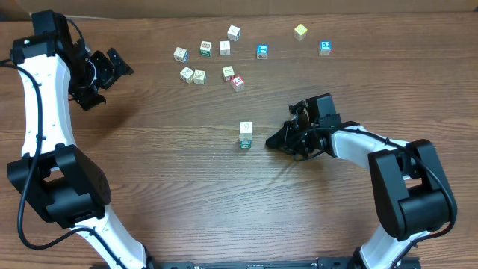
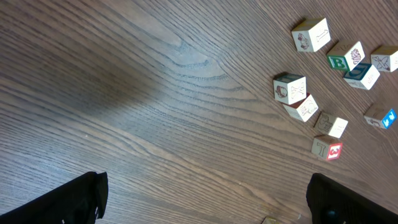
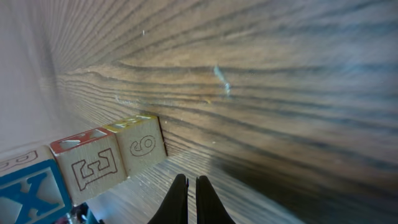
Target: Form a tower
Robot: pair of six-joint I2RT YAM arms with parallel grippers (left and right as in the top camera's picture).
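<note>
The tower (image 1: pixel 246 134) is a narrow stack of small pale wooden cubes at the table's middle, with teal print low down. In the right wrist view the tower (image 3: pixel 93 165) lies sideways across the lower left, showing a blue X cube, a red-edged cube and a yellow-edged cube. My right gripper (image 1: pixel 271 142) (image 3: pixel 191 182) is shut and holds nothing, its tips just right of the tower and apart from it. My left gripper (image 1: pixel 110 78) (image 2: pixel 208 205) hovers open and empty at the far left, well away from the tower.
Several loose cubes (image 1: pixel 209 63) lie scattered at the back of the table, also in the left wrist view (image 2: pixel 298 96). Further right are a blue-printed cube (image 1: pixel 262 51), a yellow one (image 1: pixel 300 31) and another blue one (image 1: pixel 325 48).
</note>
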